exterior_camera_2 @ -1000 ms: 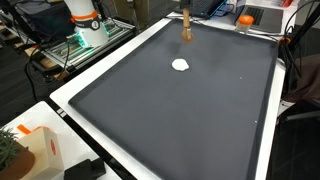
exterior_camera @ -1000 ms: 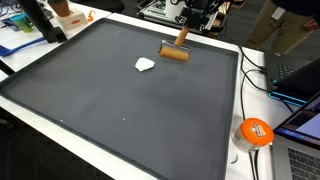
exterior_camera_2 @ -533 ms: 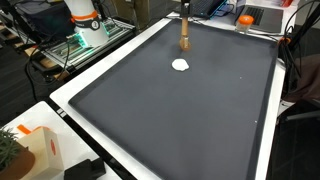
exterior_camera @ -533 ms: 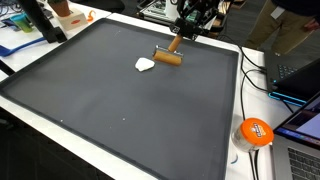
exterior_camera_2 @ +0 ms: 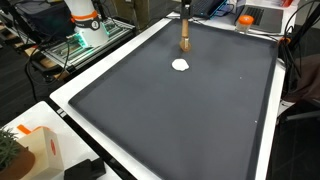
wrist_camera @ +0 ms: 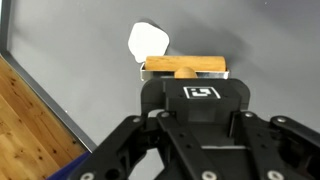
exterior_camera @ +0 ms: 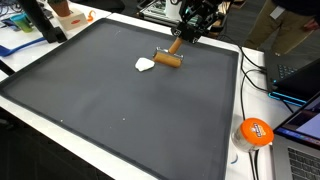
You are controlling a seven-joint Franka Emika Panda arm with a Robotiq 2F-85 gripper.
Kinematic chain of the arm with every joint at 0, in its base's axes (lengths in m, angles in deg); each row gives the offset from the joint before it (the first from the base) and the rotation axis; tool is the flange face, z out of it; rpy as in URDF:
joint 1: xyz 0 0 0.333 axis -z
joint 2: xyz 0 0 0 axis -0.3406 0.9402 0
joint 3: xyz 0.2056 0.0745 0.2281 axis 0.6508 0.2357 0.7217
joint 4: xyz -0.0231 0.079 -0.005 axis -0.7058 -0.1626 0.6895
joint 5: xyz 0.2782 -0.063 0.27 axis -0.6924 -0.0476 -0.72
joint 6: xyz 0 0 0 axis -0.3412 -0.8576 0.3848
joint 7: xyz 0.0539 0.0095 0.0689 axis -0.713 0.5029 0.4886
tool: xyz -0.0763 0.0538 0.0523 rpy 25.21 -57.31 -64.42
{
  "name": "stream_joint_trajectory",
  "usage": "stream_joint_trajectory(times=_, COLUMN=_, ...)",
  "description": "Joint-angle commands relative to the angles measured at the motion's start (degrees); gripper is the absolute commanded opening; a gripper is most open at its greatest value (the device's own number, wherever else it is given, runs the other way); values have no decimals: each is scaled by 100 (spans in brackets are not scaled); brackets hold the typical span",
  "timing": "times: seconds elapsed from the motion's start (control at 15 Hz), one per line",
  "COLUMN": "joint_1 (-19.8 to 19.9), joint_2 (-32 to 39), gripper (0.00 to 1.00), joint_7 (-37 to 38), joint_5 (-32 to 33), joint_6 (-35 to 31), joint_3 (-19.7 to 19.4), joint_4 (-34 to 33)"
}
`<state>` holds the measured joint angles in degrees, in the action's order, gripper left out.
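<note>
I have the claw (exterior_camera: 186, 33) clenched on the light-brown wooden hand roller (exterior_camera: 169, 59), its head just beside the small white crumpled scrap (exterior_camera: 145, 65) beyond the claw, so the rolling looks barely begun.

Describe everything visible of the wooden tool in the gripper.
The wooden tool is light brown: a short crossbar head on a thin straight handle. The gripper is shut on the handle's top, holding it tilted, head lowest, near an edge of the dark mat. The head sits beside the white lump; contact with it or the mat is unclear.
</note>
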<state>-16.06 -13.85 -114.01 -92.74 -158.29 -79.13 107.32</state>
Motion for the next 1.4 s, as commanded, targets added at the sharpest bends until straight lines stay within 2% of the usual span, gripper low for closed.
stream_joint_trajectory(times=0.0, joint_1=489, joint_2=-423, gripper=22, joint_7=-164, joint_5=192, joint_6=-134, joint_3=983, joint_4=132)
stream_joint_trajectory(times=0.13, joint_1=973, joint_2=-848, gripper=22, joint_7=-199, joint_5=241, joint_6=-30, joint_3=1867, joint_4=193)
stream_joint_trajectory(times=0.27, joint_1=1342, joint_2=-1253, gripper=22, joint_7=-203, joint_5=150, joint_6=94, joint_3=2517, joint_4=285)
stream_joint_trajectory(times=0.33, joint_1=1658, joint_2=-1453, gripper=22, joint_7=-203, joint_5=93, joint_6=153, joint_3=3003, joint_4=309)
stream_joint_trajectory(times=0.53, joint_1=2472, joint_2=-1866, gripper=22, joint_7=-203, joint_5=-136, joint_6=582, joint_3=4043, joint_4=327)
stream_joint_trajectory(times=0.6, joint_1=1804, joint_2=-1491, gripper=22, joint_7=-14, joint_5=40, joint_6=232, joint_3=3426, joint_4=46)
stream_joint_trajectory(times=0.67, joint_1=1869, joint_2=-1604, gripper=47, joint_7=3, joint_5=28, joint_6=258, joint_3=3532, joint_4=40)
stream_joint_trajectory(times=1.0, joint_1=1793, joint_2=-1437, gripper=47, joint_7=10, joint_5=32, joint_6=257, joint_3=3393, joint_4=44)
stream_joint_trajectory(times=1.07, joint_1=1795, joint_2=-1408, gripper=22, joint_7=10, joint_5=32, joint_6=258, joint_3=3388, joint_4=41)
stream_joint_trajectory(times=1.33, joint_1=1666, joint_2=-1551, gripper=22, joint_7=988, joint_5=323, joint_6=-152, joint_3=2969, joint_4=287)
